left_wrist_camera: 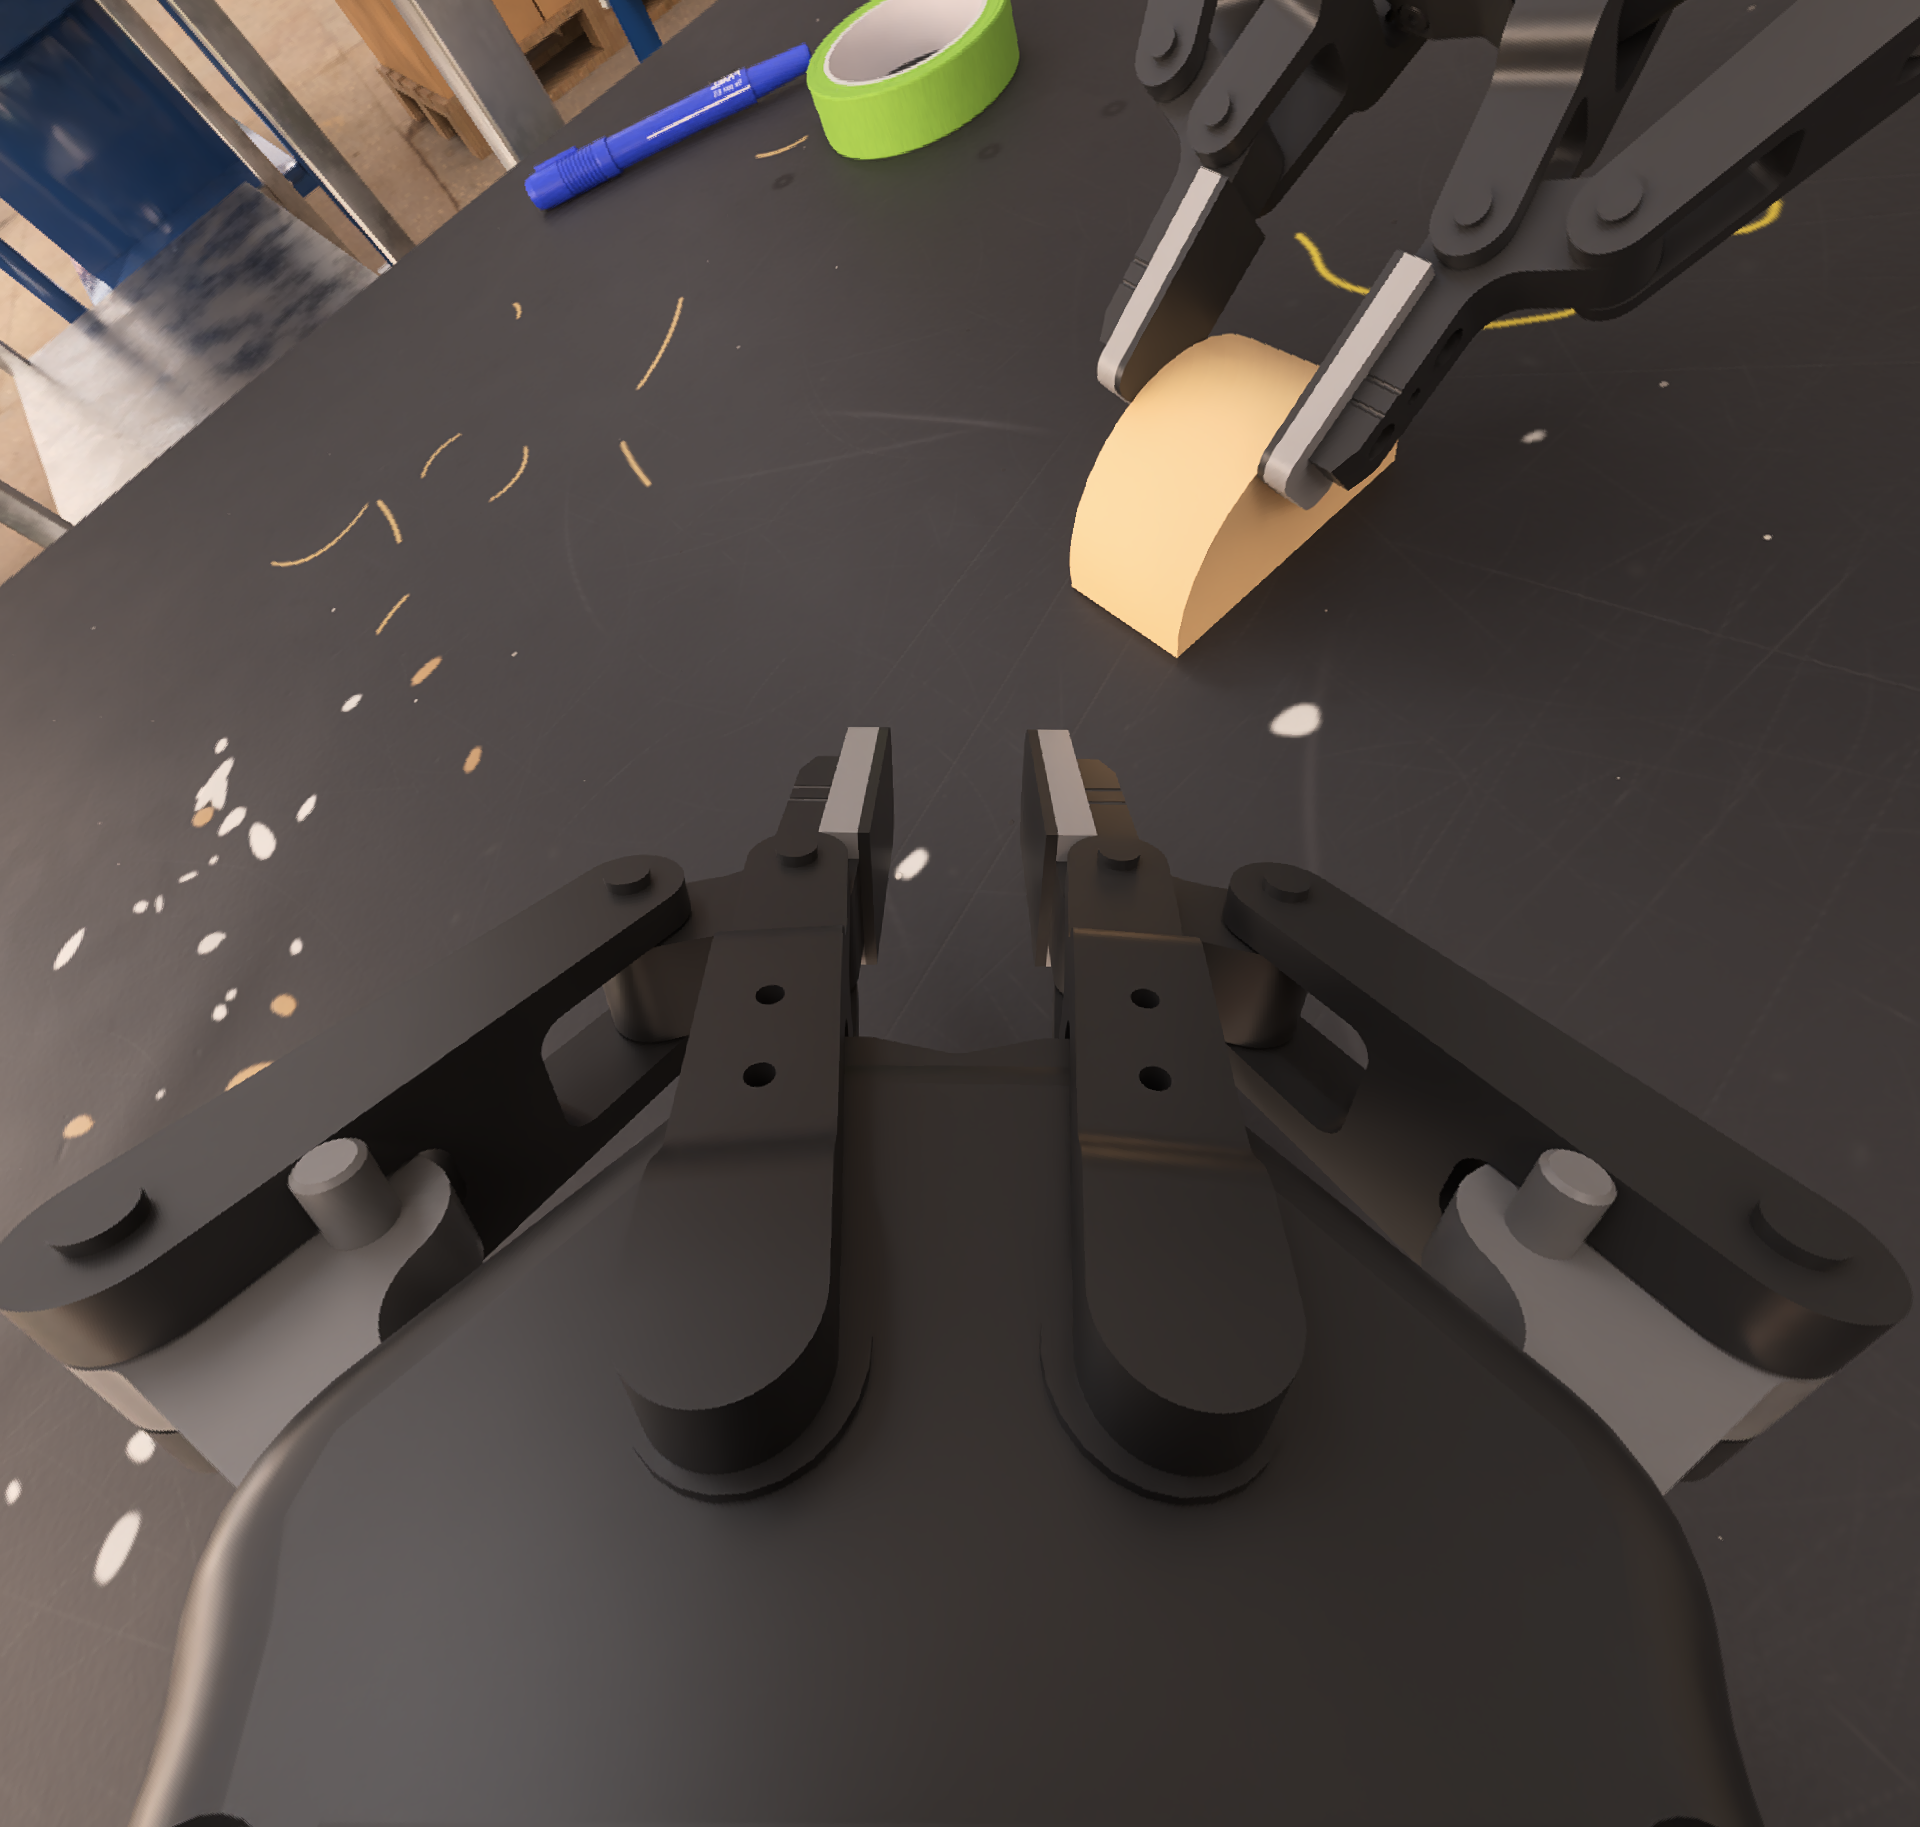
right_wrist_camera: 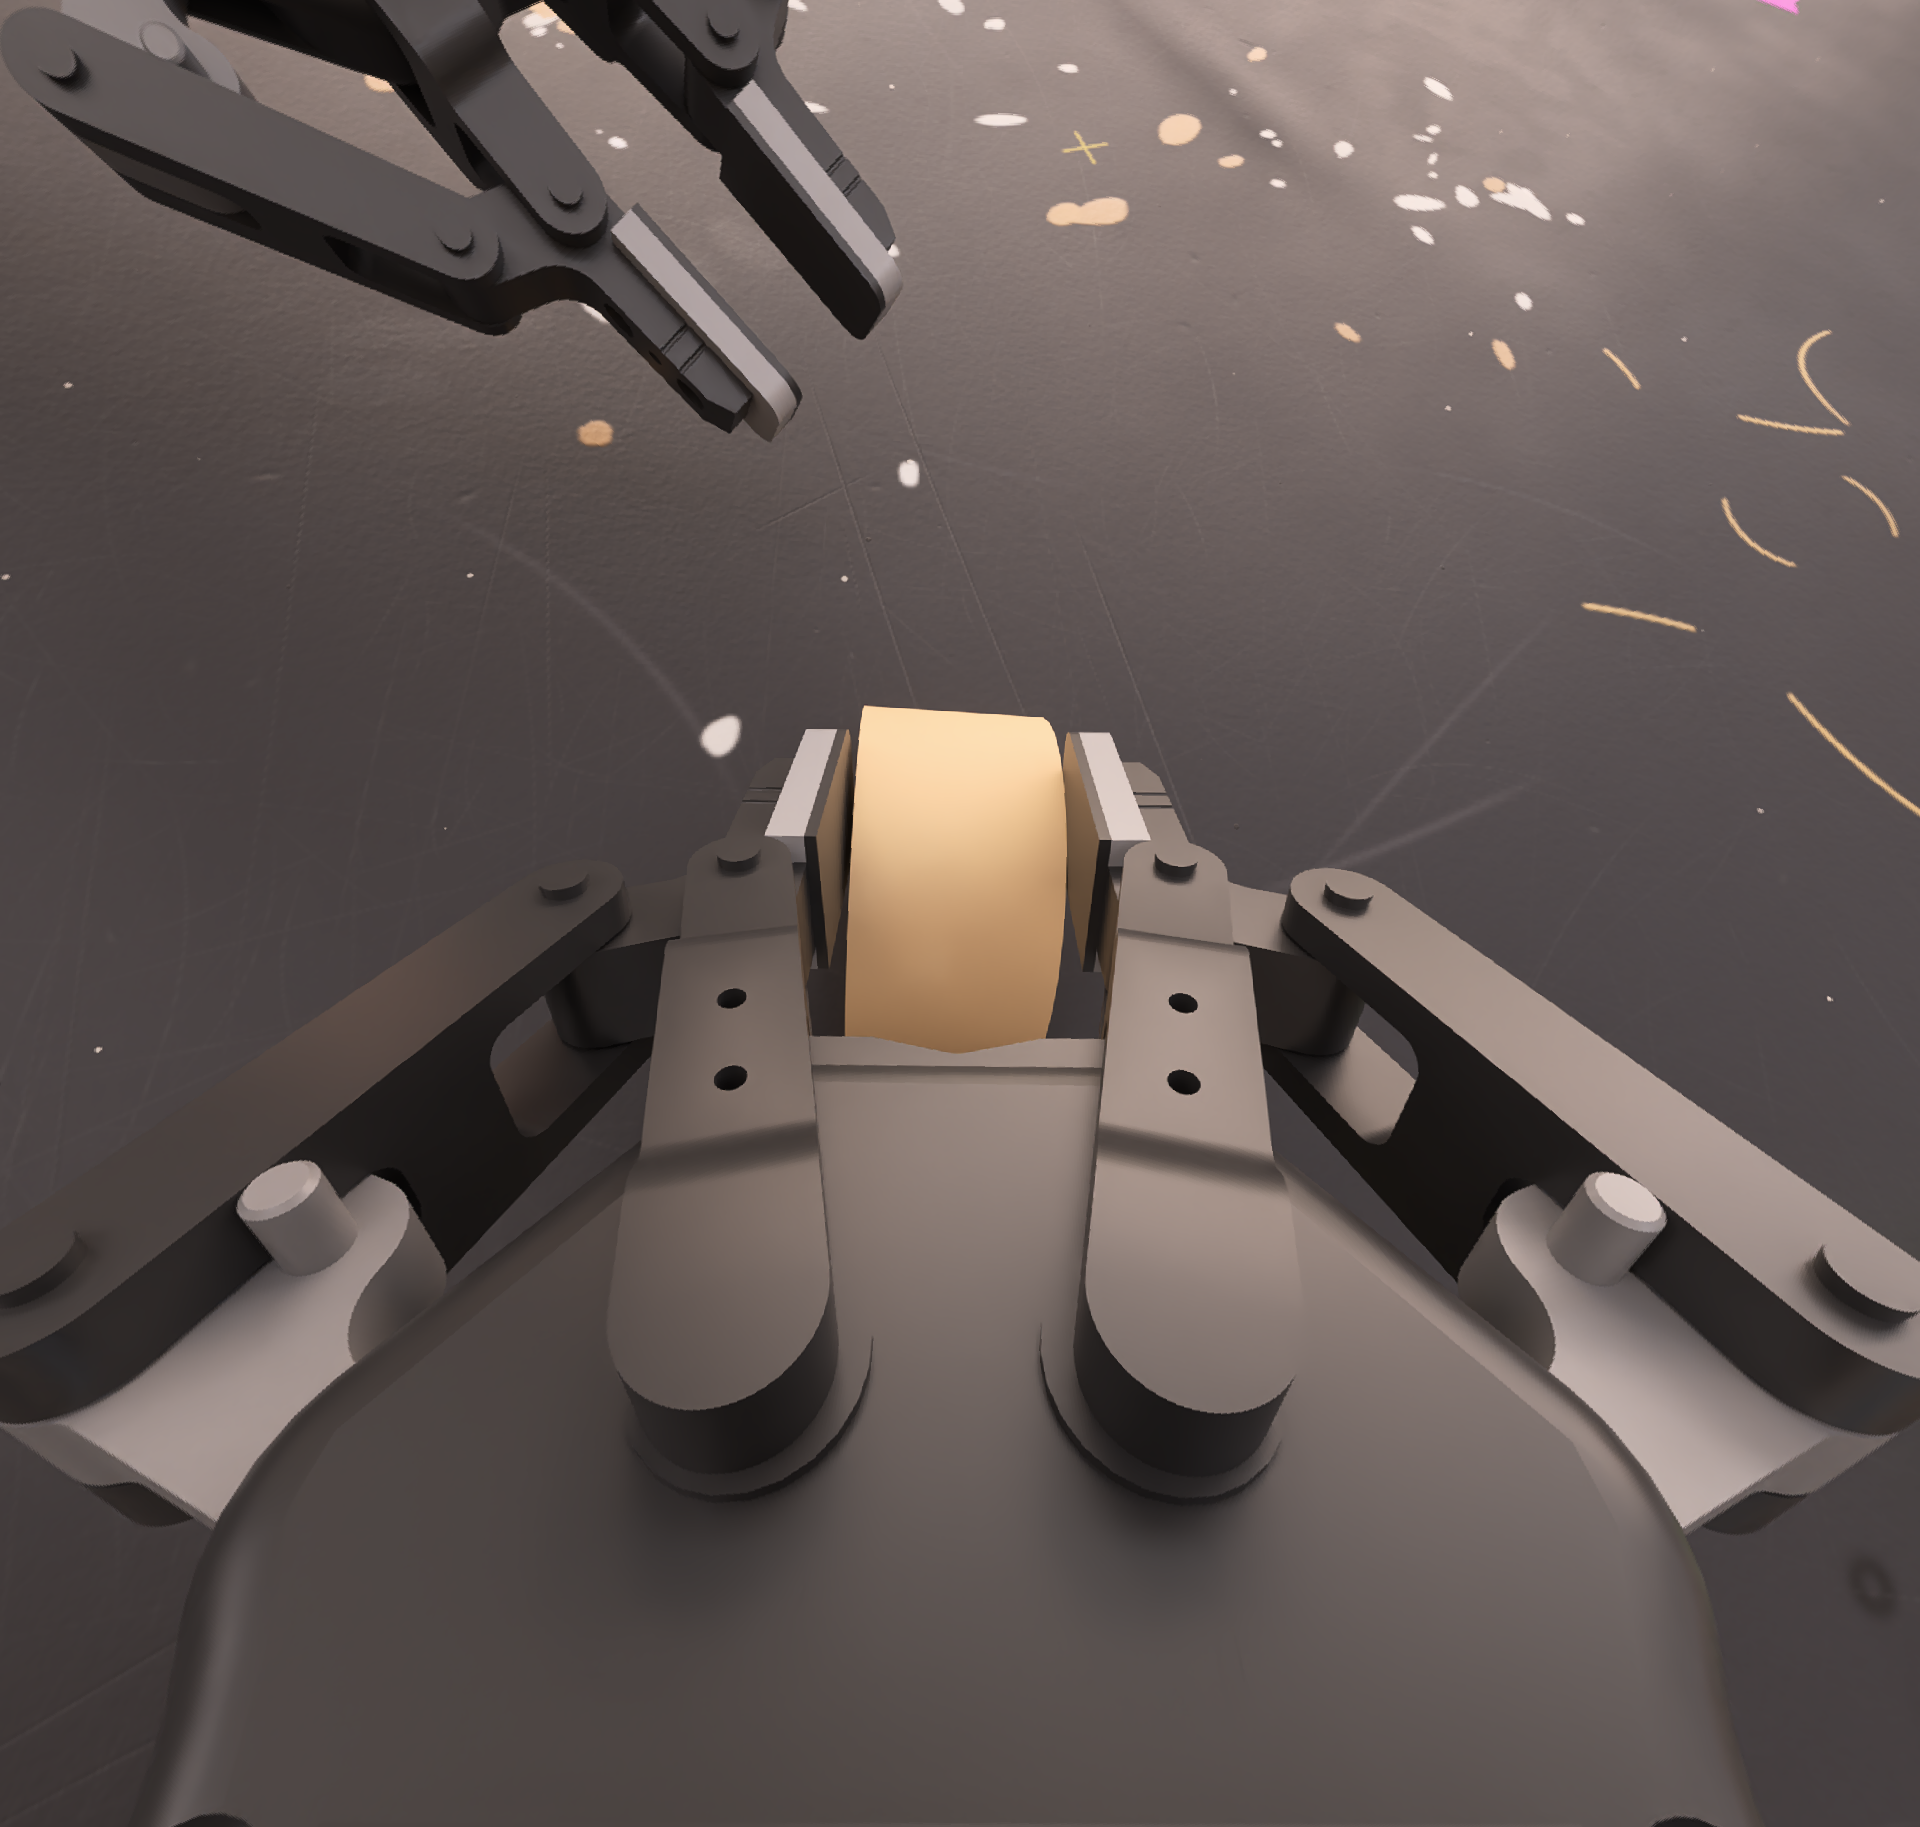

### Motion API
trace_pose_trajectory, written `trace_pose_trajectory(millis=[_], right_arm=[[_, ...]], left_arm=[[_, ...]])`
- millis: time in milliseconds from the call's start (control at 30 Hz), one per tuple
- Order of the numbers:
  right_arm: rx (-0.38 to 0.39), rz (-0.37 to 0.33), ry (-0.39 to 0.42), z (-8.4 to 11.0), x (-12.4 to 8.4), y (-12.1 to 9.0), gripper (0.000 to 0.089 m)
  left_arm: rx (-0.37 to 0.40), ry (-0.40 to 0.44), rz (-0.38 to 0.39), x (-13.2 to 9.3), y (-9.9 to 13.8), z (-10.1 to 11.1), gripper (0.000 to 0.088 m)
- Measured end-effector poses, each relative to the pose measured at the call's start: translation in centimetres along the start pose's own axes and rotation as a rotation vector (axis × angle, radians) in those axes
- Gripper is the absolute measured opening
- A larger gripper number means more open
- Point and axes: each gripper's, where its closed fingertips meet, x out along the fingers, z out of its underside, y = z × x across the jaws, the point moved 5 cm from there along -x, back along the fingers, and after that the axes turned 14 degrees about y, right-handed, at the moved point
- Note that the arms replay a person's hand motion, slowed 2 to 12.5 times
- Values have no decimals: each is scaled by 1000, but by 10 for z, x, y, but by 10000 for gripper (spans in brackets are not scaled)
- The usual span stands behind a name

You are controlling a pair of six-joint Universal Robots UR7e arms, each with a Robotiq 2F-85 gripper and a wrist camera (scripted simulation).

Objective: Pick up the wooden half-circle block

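Note:
The wooden half-circle block [left_wrist_camera: 1164, 510] is light tan and stands on its flat base on the dark table [left_wrist_camera: 790, 551], curved side up. My right gripper [left_wrist_camera: 1205, 432] comes down from the upper right and straddles it, one finger on each flat face. In the right wrist view the block [right_wrist_camera: 956, 863] fills the gap between the pads of the right gripper [right_wrist_camera: 956, 738], which is shut on it. My left gripper [left_wrist_camera: 956, 738] is open and empty, a short way in front of the block; it also shows in the right wrist view [right_wrist_camera: 826, 364] at the upper left.
A green tape roll [left_wrist_camera: 914, 63] and a blue marker [left_wrist_camera: 665, 125] lie at the far side of the table. The table's edge runs along the upper left, with metal posts, cardboard boxes and blue shelving beyond. Paint flecks and scratches mark the surface.

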Motion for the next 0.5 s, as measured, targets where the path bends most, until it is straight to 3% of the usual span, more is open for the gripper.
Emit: trace_pose_trajectory(millis=[500], right_arm=[[-1, -5, 4, 0, -1, 0, 360]], left_arm=[[-1, 1, 6, 0, 1, 0, 225]])
